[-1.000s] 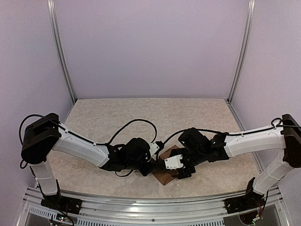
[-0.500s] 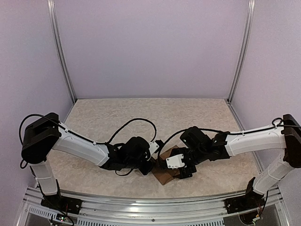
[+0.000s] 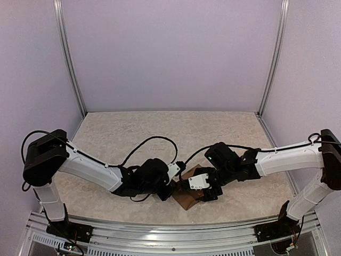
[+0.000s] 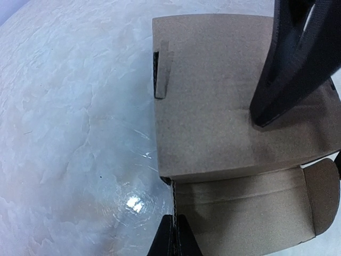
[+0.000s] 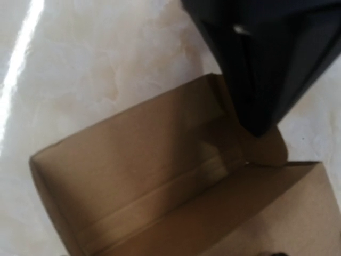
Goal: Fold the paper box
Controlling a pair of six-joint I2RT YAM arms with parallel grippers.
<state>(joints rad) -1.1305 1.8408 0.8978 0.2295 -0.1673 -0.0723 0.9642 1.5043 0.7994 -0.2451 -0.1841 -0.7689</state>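
The paper box (image 3: 187, 198) is a small brown cardboard box at the table's near middle. In the left wrist view the box (image 4: 213, 106) lies closed side up, with its open lid flap (image 4: 250, 208) spread toward the camera. My left gripper (image 4: 176, 241) is shut on the edge of that flap. My right gripper (image 4: 260, 114) has its fingertips together and presses on the box top. In the right wrist view the flap's inside (image 5: 154, 176) fills the frame, and the left gripper (image 5: 261, 128) is at its corner. The right gripper's own fingers are out of that view.
The beige mottled table top (image 3: 160, 133) stretches behind the box to the back wall. Metal frame posts (image 3: 69, 58) stand at the back corners. The near rail (image 3: 170, 234) runs just in front of the box.
Both grippers stay at the box. The left wrist and the right wrist have hardly moved. The box has not visibly moved.
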